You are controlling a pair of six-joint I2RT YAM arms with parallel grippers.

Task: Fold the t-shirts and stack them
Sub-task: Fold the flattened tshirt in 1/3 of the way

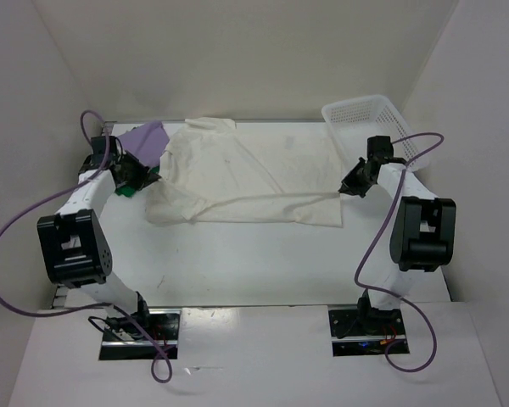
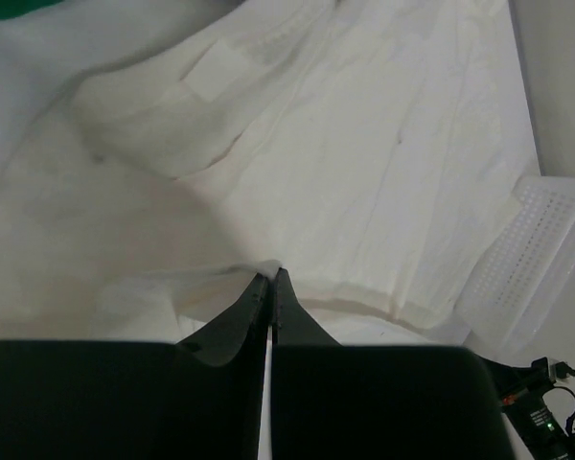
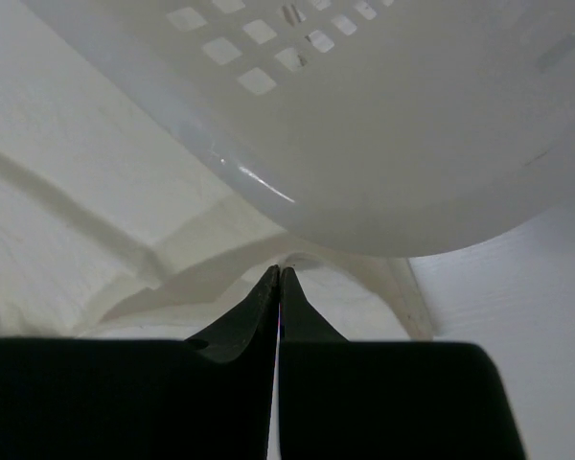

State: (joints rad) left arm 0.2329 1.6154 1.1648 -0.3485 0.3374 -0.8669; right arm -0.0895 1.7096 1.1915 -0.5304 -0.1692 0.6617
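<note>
Two hands, both mine, are each pinched shut on the same cloth. My left hand [image 2: 271,278] has its fingertips pressed together with a small fold of the cream t-shirt [image 1: 246,170] caught between them; a thin flap of the cloth drapes over one finger. My right hand [image 3: 280,271] is likewise closed tight, its tips meeting on a raised edge of that shirt.

From above, the left hand is at the shirt's left corner and the right hand at its right edge, so the cream t-shirt spans the space between them. A long crease runs across its near side from one hand toward the other. The rest of the shirt lies spread and rumpled on the white desk [image 1: 237,263], reaching toward the far wall.

Three t-shirts in all. One is cream, held as told. One lavender t-shirt [image 1: 146,138] lies at the far left, partly under the cream one, just beyond my left hand. One green t-shirt [image 1: 127,190] shows only as a small patch just beside my left hand, at the desk's left edge.

One white mesh basket [image 1: 369,119] stands at the far right corner, just behind my right hand; in the right wrist view its rim fills the upper part of the picture, close above the fingertips.
</note>
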